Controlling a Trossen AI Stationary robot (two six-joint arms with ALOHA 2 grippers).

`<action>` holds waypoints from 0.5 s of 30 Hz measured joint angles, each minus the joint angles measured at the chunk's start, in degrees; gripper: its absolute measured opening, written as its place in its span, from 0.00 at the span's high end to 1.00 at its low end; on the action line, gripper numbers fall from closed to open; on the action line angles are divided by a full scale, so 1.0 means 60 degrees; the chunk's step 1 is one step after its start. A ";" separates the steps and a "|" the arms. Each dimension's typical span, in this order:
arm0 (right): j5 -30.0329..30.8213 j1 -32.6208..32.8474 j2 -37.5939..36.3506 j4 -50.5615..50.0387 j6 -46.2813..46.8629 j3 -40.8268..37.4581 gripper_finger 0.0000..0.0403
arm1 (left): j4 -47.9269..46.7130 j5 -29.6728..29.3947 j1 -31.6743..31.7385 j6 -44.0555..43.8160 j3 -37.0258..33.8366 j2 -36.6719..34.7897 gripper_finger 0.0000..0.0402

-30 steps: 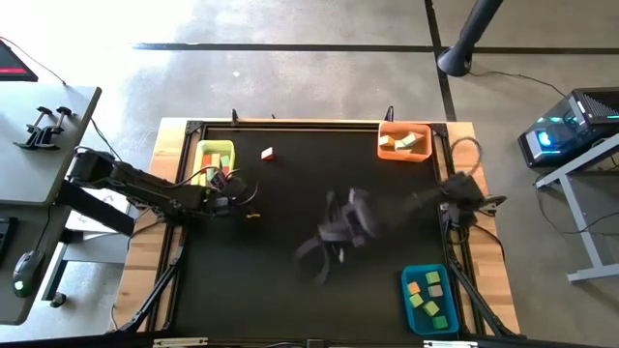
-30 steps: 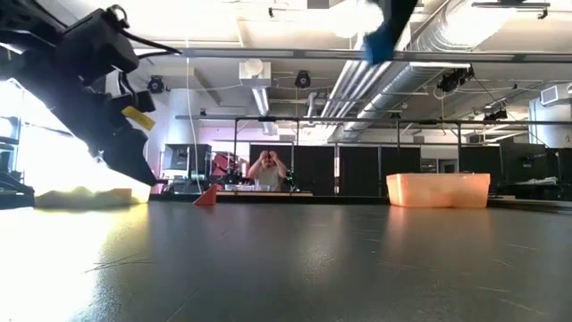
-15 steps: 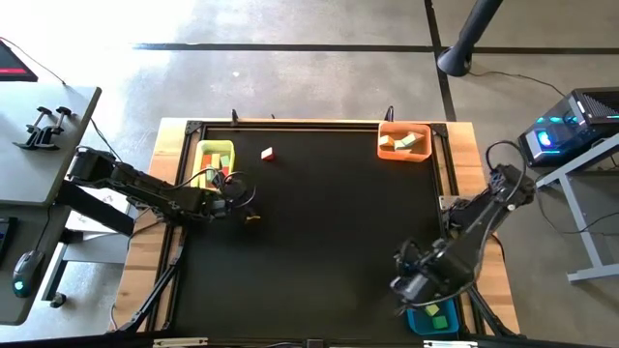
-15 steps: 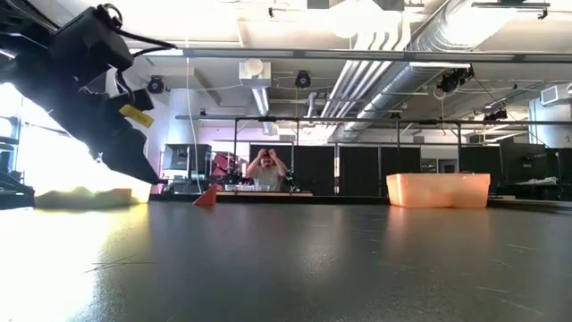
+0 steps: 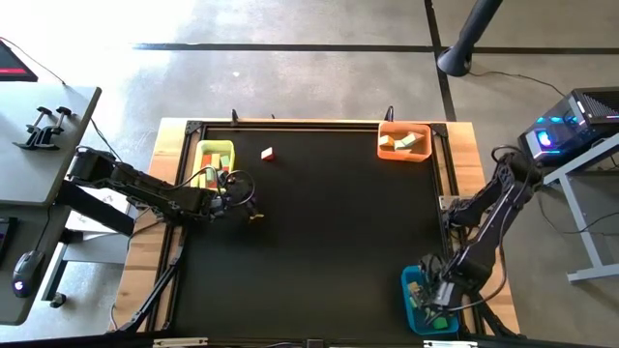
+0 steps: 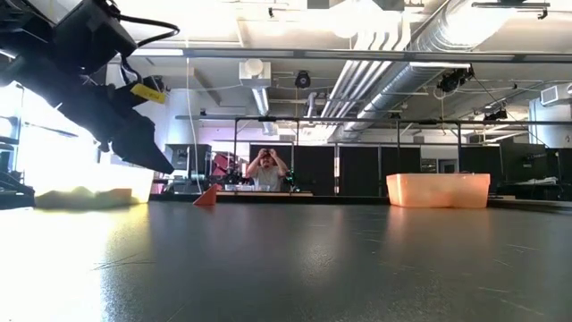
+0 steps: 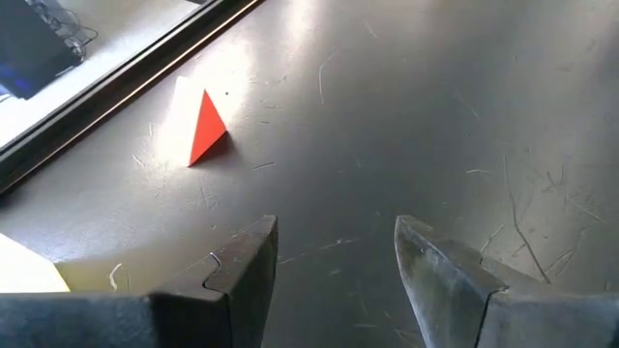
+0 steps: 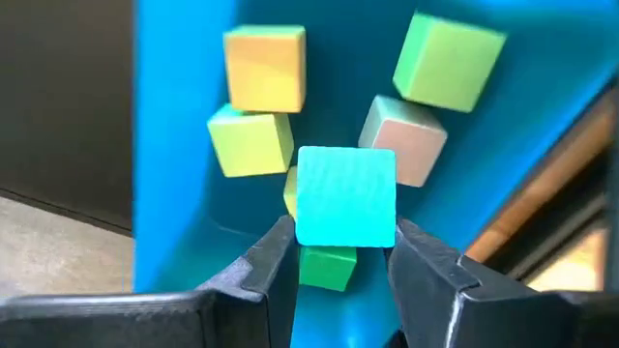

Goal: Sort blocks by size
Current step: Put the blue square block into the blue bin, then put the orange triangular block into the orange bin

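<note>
We see right gripper [image 8: 338, 253] clamping mint cube [image 8: 346, 196] over blue bin [image 5: 410, 286] at table corner; left gripper [image 7: 334, 253] agape, by yellow bin [image 5: 202, 152]; mat centre bare.

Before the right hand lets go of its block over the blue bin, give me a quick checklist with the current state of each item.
1. Right hand grips the mint block between both fingers: ok.
2. Right hand is above the blue bin, by the high view: ok.
3. Free space in the bin directly under the block: cannot tell; other blocks lie close below.
4. Left hand is open and empty: ok.
5. Left hand is far from the blue bin, beside the yellow bin: ok.
6. Red block remains loose on the table: not ok, unsorted.
</note>
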 joint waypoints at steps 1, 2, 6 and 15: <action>0.0003 0.0109 -0.0036 0.0352 0.0157 -0.0237 0.68 | -0.0003 0.0019 0.0000 0.0000 0.0000 0.0000 0.51; 0.0003 0.0207 -0.0057 0.0631 0.0299 -0.0422 0.68 | 0.0000 0.0029 0.0000 -0.0005 0.0000 0.0000 0.51; 0.0073 0.0357 -0.0112 0.1413 0.0546 -0.0980 0.65 | 0.0004 0.0039 0.0000 -0.0102 0.0000 0.0000 0.51; 0.1520 0.0354 -0.0087 0.1311 0.0253 -0.1138 0.54 | 0.0245 0.0239 0.0000 -0.0171 0.0000 0.0000 0.51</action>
